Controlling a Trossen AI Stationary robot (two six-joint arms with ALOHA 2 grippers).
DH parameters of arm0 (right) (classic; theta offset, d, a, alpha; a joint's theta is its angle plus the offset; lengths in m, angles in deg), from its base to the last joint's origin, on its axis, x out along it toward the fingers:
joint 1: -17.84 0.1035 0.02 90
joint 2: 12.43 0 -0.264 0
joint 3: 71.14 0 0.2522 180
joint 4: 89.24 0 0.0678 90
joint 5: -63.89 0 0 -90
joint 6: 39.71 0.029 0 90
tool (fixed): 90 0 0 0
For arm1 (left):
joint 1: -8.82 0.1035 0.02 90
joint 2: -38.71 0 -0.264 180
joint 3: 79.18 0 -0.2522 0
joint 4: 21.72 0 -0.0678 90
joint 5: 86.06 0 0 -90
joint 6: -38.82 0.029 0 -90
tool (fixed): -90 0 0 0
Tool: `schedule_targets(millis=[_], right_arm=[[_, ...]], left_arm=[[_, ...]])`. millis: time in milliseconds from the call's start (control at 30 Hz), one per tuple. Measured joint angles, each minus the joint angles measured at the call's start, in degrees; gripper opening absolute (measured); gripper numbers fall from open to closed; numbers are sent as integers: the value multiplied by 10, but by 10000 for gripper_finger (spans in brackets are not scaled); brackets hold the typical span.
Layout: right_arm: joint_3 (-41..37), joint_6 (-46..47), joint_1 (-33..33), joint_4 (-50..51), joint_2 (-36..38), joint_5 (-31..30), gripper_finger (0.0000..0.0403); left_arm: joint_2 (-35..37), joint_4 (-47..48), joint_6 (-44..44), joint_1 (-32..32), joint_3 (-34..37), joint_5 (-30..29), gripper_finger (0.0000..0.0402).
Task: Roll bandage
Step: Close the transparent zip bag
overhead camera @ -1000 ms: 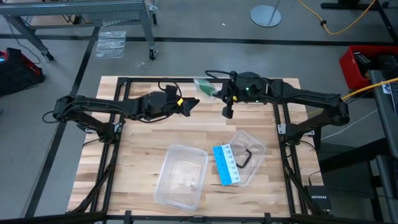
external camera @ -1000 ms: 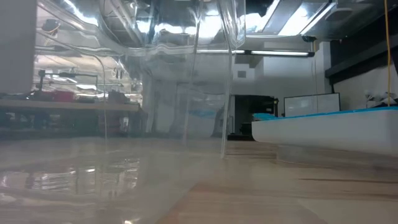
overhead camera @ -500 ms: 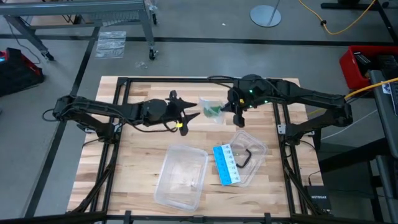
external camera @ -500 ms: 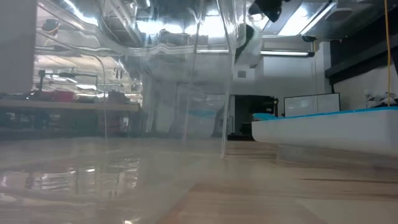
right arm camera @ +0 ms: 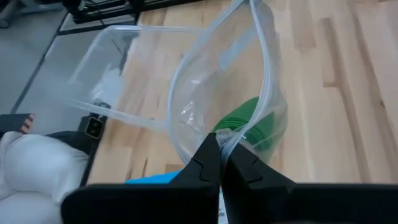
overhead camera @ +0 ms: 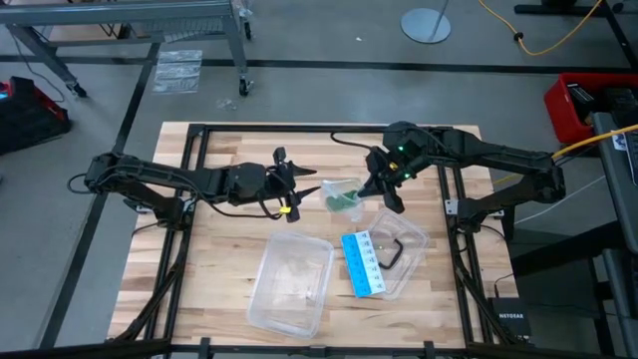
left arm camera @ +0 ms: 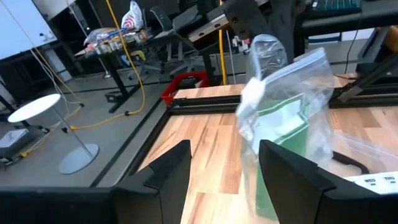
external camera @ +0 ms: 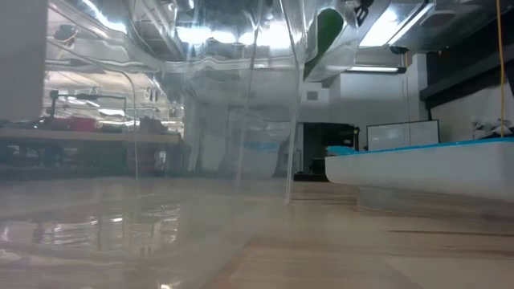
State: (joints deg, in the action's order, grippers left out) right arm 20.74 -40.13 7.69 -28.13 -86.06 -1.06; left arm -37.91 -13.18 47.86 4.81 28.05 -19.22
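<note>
Right gripper [right arm camera: 217, 163] fingers pressed together, pinching rim of clear plastic bag [right arm camera: 217, 81]; bag hangs above table [overhead camera: 219, 269], toward far edge, centre. Bandage [right arm camera: 252, 124], dark green, sits in bag bottom. Left gripper [left arm camera: 224, 168] fingers spread, bag just ahead, not touching. Judgement: bandage light, soft, limp; bag slippery. Take bag by free rim, opposite the pinch.
</note>
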Motion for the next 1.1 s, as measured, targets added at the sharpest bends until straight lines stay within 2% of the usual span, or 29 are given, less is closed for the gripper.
schedule_targets(millis=[267,433,767,900,1100], right_arm=[[0,0,0,-6,-3,17,1],[0,0,1,-15,-9,30,1],[0,0,1,-29,-13,45,1],[0,0,1,-26,-13,41,1],[0,0,1,-25,-13,40,1]], left_arm=[[-3,-4,-8,-1,0,3,182],[-17,-10,-22,-1,0,35,182],[-46,-77,-1,-1,0,37,176],[-46,-76,-1,-1,0,37,132],[-46,-74,-2,-4,0,37,24]])
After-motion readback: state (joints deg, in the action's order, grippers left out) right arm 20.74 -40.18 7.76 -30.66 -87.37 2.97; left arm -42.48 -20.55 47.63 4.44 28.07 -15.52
